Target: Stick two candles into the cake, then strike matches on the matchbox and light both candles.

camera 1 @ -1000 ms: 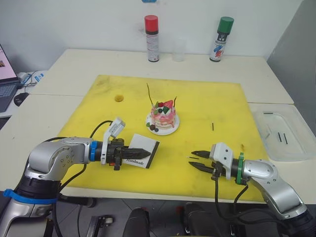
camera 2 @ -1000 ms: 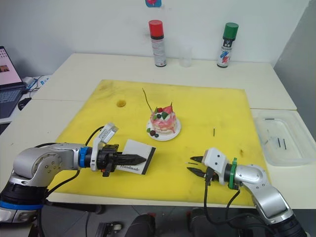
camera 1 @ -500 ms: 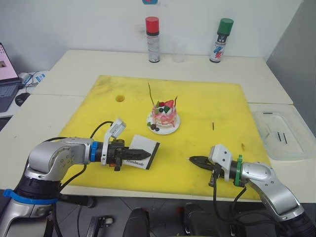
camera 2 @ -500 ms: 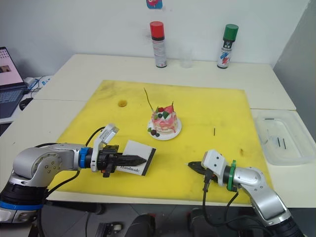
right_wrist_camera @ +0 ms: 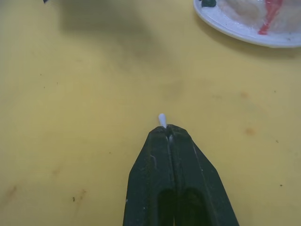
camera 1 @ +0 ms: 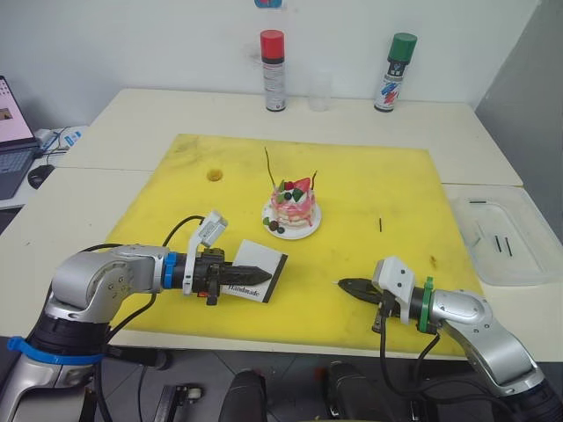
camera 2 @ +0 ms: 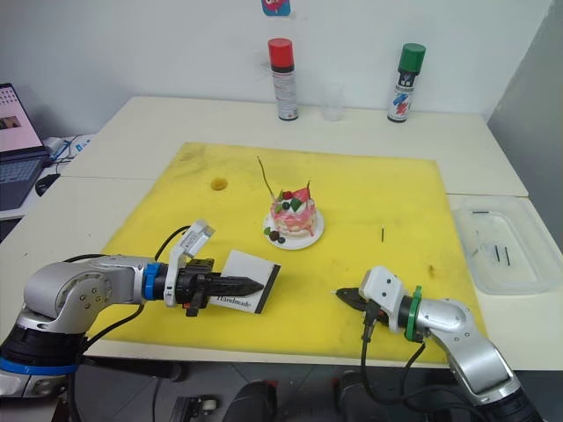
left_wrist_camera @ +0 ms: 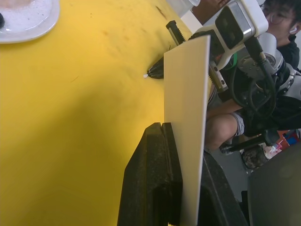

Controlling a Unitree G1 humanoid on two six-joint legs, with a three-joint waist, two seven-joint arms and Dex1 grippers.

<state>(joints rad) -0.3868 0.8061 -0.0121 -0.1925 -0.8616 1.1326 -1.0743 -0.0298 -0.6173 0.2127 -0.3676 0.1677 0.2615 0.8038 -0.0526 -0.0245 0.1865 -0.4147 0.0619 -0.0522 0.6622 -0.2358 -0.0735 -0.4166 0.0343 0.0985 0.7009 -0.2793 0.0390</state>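
The pink-and-white cake [camera 1: 292, 205] sits on its white plate [camera 1: 306, 231] mid-mat. Both candles stand in it: the dark reddish one [camera 1: 267, 167] on its left, a shorter-looking one [camera 1: 313, 179] on its right. My left gripper [camera 1: 256, 273] is shut on the white matchbox [camera 1: 260, 264], held on edge just over the mat's near left part; the box [left_wrist_camera: 186, 113] rises between the black fingers [left_wrist_camera: 150, 179]. My right gripper [camera 1: 344, 285] is low over the near right mat, shut on a match whose pale tip [right_wrist_camera: 162, 118] pokes out past the fingertips toward the matchbox.
A loose match [camera 1: 380, 224] lies on the yellow mat [camera 1: 387, 176] right of the cake. A clear tray [camera 1: 515, 264] with more matches [camera 1: 497, 243] sits at the right. Two spray cans [camera 1: 272, 70] [camera 1: 394, 69] and a clear cup [camera 1: 318, 91] stand at the back; a laptop [camera 1: 10, 132] far left.
My right gripper, open a second ago over a match on the mat, has closed on it and shifted slightly. The left gripper and matchbox have stayed put.
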